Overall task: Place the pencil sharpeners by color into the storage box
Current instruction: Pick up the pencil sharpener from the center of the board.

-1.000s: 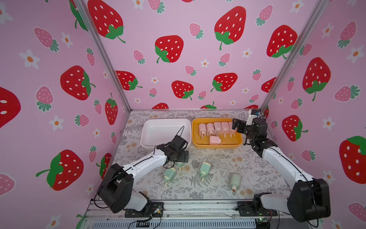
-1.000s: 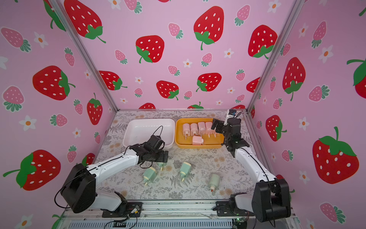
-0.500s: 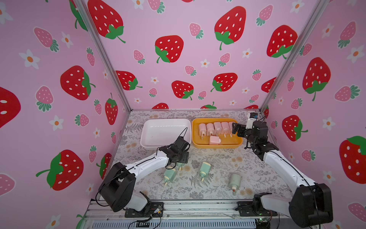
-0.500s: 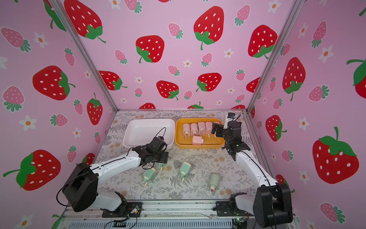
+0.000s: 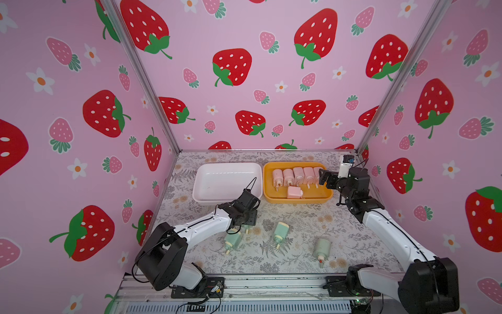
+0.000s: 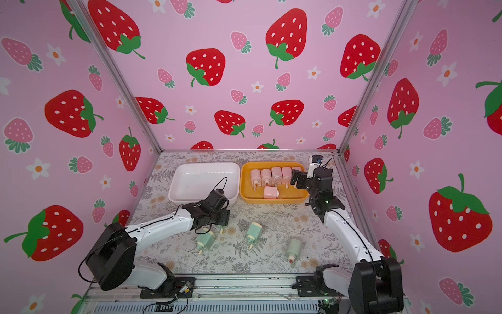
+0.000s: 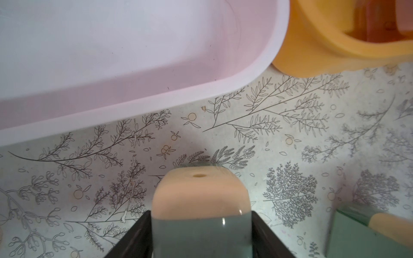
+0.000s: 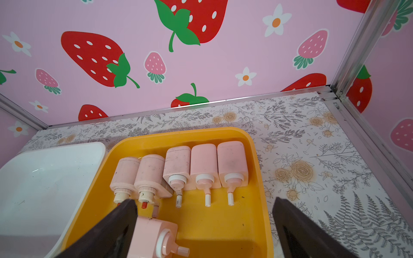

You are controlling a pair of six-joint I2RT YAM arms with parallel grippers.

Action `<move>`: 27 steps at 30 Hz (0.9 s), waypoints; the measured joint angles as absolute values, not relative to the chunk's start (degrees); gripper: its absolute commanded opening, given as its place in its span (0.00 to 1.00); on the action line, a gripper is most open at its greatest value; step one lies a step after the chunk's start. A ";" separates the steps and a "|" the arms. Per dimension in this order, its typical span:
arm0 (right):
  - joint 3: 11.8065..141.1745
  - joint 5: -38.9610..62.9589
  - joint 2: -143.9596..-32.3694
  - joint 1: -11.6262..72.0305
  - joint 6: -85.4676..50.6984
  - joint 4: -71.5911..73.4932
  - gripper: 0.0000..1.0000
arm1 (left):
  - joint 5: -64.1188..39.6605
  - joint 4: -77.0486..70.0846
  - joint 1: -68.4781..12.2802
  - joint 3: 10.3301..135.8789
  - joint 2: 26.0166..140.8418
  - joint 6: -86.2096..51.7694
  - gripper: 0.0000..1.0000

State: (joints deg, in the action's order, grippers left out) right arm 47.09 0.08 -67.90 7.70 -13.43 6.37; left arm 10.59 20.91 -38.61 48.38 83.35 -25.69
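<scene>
left wrist view: left gripper (image 7: 201, 213) is closing on mint sharpener (image 7: 199, 196) by its sides, long axis along the fingers, cream end toward white tray (image 7: 156, 98).

The floral-print table (image 5: 298, 262) carries a white tray (image 5: 225, 164), an orange tray (image 5: 298, 200) beside it, and mint-green sharpeners (image 5: 281, 231) lying loose.
</scene>
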 measured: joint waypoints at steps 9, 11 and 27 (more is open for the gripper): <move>47.09 4.38 -67.64 7.68 -12.43 6.37 1.00 | 10.94 19.81 -38.70 46.50 81.43 -25.74 0.00; 47.09 5.43 -67.51 7.70 -12.19 6.35 1.00 | 10.92 20.01 -38.70 46.50 81.03 -25.76 0.00; 47.09 12.29 -66.00 7.73 -11.00 6.09 1.00 | 6.85 20.88 -38.92 46.50 77.19 -25.19 0.00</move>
